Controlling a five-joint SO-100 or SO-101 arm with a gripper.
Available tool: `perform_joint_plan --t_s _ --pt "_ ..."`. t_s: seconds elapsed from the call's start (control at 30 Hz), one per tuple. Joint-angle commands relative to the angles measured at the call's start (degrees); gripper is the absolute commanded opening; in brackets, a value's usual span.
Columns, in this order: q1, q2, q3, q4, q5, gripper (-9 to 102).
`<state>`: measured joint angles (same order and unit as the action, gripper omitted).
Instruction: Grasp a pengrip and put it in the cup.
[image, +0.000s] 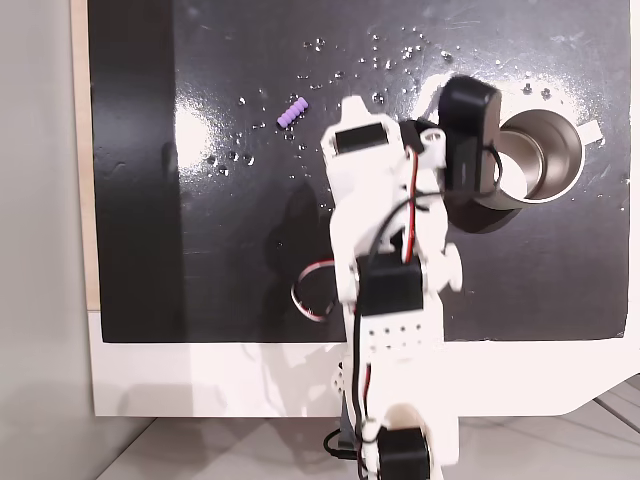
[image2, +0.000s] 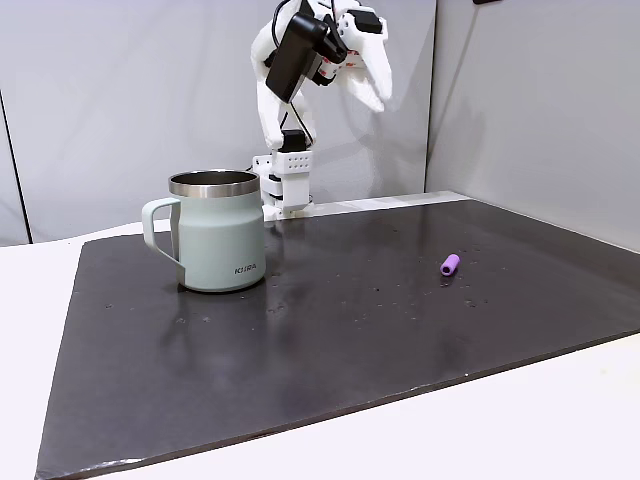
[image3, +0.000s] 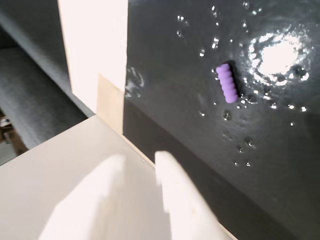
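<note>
Glistening droplets across black mat (image2: 330, 330)

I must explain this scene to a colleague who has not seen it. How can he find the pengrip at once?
Start from the big black mat covering the white table. In a fixed view from the front, the grey metal cup stands on its left part; the pengrip lies alone, far to the right. It is the only purple thing, a tiny ribbed cylinder lying on its side among small water drops.

The pale grey-green cylindrical metal cup (image2: 216, 235) carries small dark lettering low on its side, reading roughly "KURA"; nothing else is legible.
</note>
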<state>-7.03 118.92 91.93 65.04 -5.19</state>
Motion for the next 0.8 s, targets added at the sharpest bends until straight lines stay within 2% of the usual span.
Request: perform_joint_plan --t_s 0.0,0.13,0.5,0.77 --pt "-0.6 -9.4 -15.6 6.2 0.9 14" --pt "-1.0 -22.4 -30.5 15.2 1.4 24" --pt "-3.9 -55.2 -70.8 38.0 7.6 28" --pt "-6.2 -65.2 -71.3 38.0 5.8 28"
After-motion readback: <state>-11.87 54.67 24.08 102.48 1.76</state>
